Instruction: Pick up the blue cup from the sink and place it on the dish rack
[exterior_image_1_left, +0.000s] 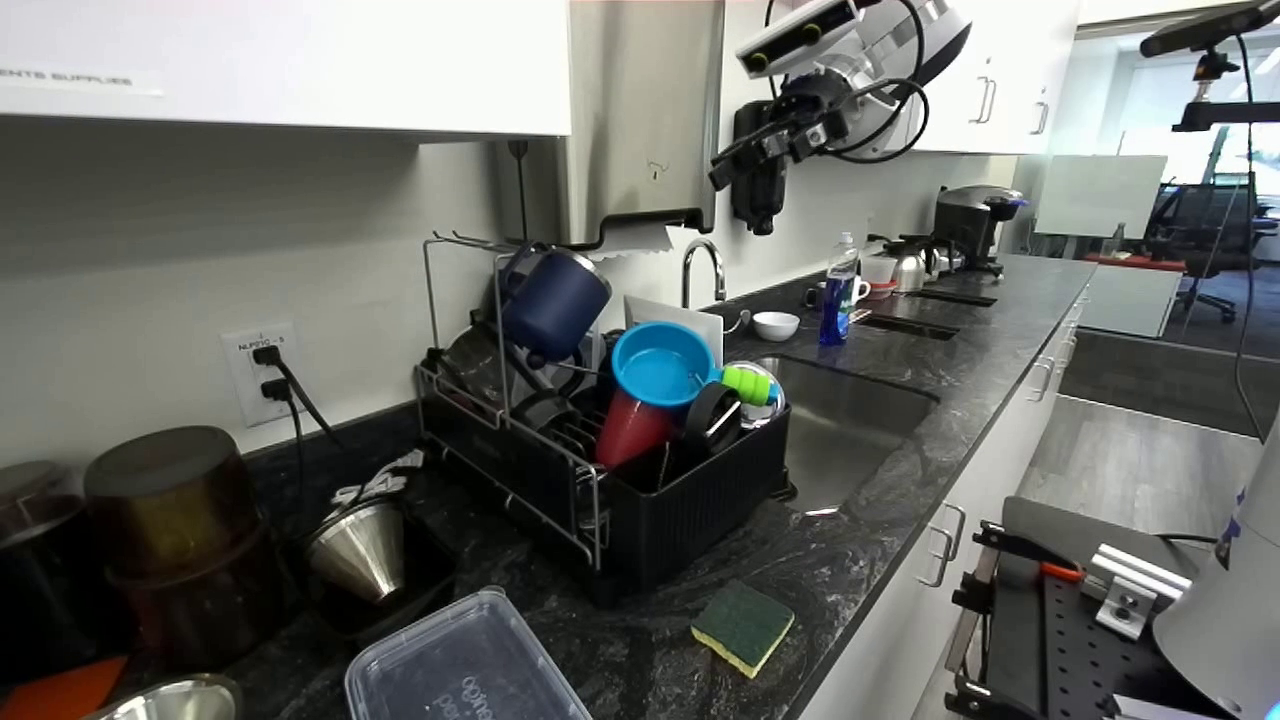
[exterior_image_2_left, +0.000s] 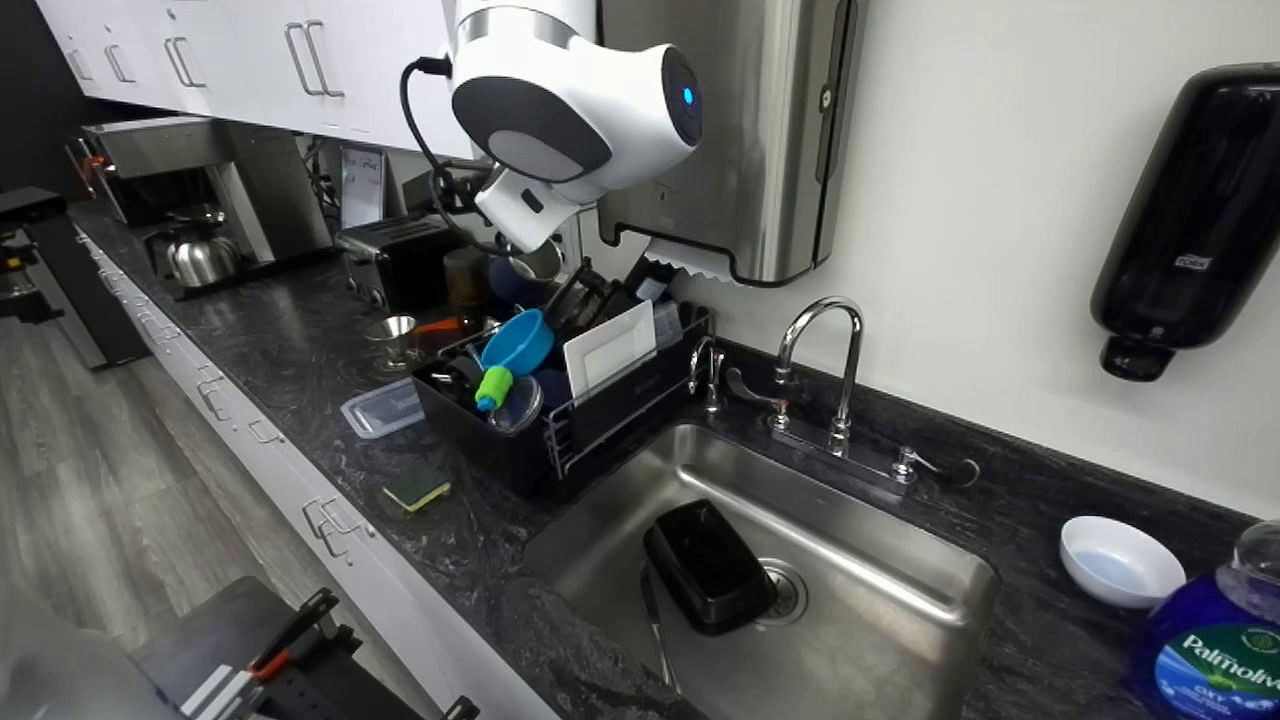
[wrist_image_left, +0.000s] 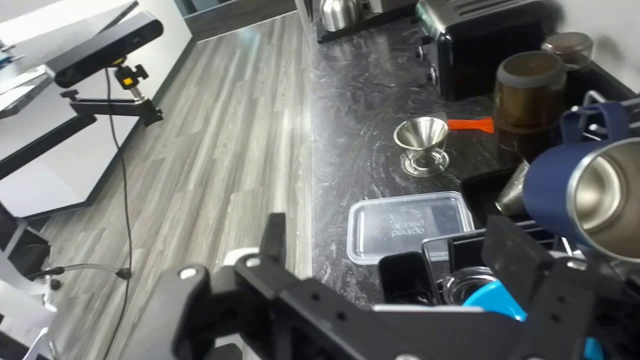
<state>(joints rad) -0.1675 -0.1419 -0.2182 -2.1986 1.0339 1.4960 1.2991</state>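
The blue cup (exterior_image_1_left: 557, 305) is rested, tilted, in the upper part of the dish rack (exterior_image_1_left: 700, 505); its bare steel inside is shown in the wrist view. Whether its handle is hooked on the rack's wire cannot be made out. The pincer (wrist_image_left: 392, 242) is held above the rack's level, apart from the cup, its jaws spread with nothing gripped. Placing is judged to be done, so a clean exit is called for: the pincer should be raised away from the rack with the jaws left apart, any sideways sweep towards the cup avoided, lest it be tipped off the rack.

Inside the rack, a light-blue bowl (exterior_image_1_left: 655, 370) and a red cup (exterior_image_1_left: 632, 432) are packed close together. Beside the rack is set the sink (exterior_image_2_left: 880, 625), in which a black tub (exterior_image_2_left: 708, 570) is lodged. On the counter (exterior_image_1_left: 830, 560) near the rack, a clear plastic tub (exterior_image_1_left: 470, 655) is placed, and a black tray (exterior_image_1_left: 434, 572) in which a metal cone (exterior_image_1_left: 360, 555) is propped. Farther from the rack are kept a white bowl (exterior_image_2_left: 1118, 562) and a bottle (exterior_image_1_left: 838, 300) filled with blue soap.
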